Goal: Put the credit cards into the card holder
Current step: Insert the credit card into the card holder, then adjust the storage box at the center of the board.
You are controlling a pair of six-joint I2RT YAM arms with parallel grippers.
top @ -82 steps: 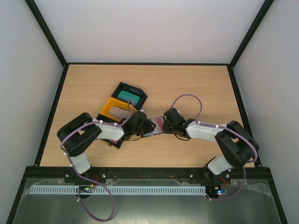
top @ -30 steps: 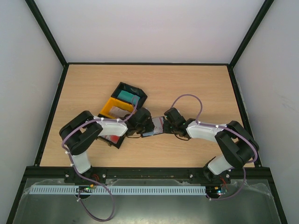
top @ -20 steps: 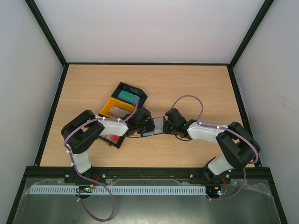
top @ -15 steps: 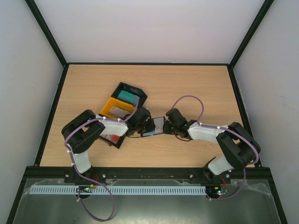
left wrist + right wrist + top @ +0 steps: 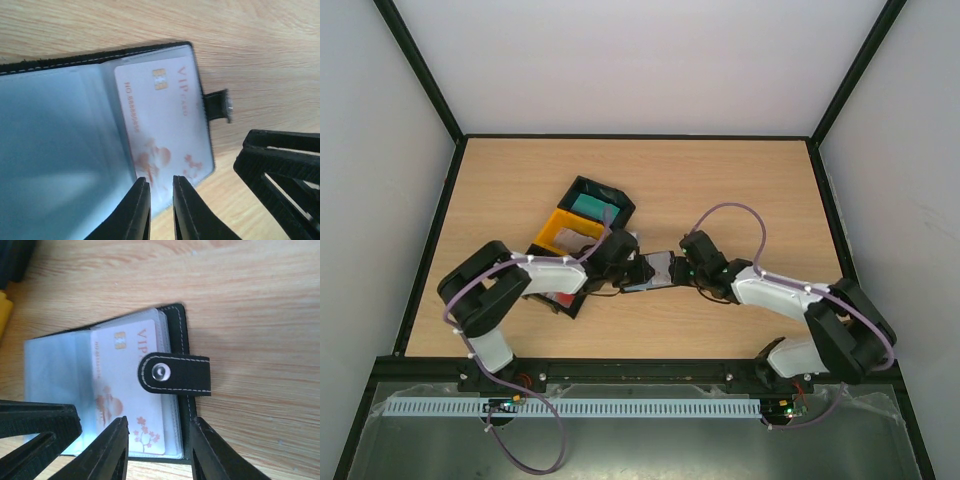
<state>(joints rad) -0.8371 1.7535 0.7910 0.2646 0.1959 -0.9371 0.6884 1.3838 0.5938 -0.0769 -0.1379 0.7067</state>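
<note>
The small black leather-like folding card holder [image 5: 658,270] lies open on the light wooden table [image 5: 740,180], just below the middle of the overhead frame, between the two gripper tips. In the left wrist view its clear plastic sleeves [image 5: 55,150] fill the left half of the frame. A pale white-pink credit card [image 5: 165,125] printed "VIP", with a gold chip, sits inside the sleeve nearest the black stitched cover. The short black snap strap [image 5: 172,374] is folded over the card's long edge in the right wrist view; in the left wrist view it sticks out at centre right.

The left gripper [image 5: 160,179] is nearly closed, with only a narrow slit between its fingers. Its tips are over the lower edge of the sleeve with the card; whether they press on it I cannot tell. The right gripper [image 5: 159,420] stands open, its fingers apart on either side of the holder's lower corner, pinching nothing.

Up and left of the holder in the overhead view sit a black plastic tray [image 5: 582,185] with teal credit cards [image 5: 588,203] and, touching it, a yellow plastic tray [image 5: 552,225]. A second black tray [image 5: 570,308] lies partly under the left arm, with a red-and-white card [image 5: 558,296] showing
</note>
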